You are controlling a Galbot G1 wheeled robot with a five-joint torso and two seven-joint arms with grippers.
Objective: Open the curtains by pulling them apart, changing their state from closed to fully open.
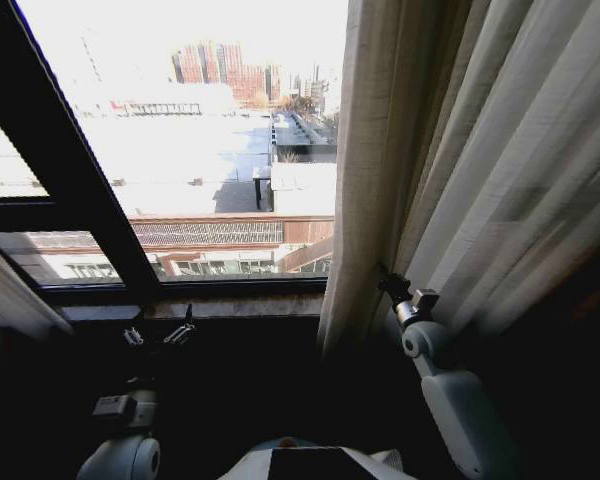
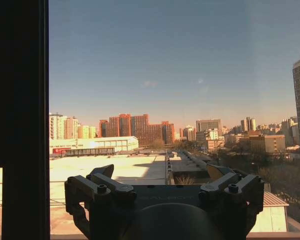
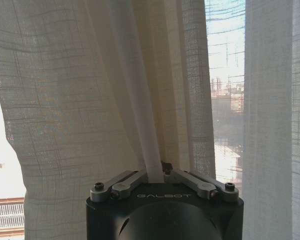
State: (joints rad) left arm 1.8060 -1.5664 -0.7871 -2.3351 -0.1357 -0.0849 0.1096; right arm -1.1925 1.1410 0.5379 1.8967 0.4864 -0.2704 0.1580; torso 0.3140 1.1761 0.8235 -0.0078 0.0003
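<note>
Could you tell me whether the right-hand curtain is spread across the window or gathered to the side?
Gathered. The curtain hangs bunched in folds beside bare window glass, and the right gripper is shut on one pleat.

A stone window sill (image 1: 235,303) is seen running below the glass, bounded above by the dark frame (image 1: 90,205). Its right end is covered by the hanging curtain (image 1: 380,170). Nothing lying on the sill's lit strip can be made out.

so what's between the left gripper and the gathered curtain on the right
Head view: uncovered window glass above the sill separates the left gripper from the curtain.
</note>
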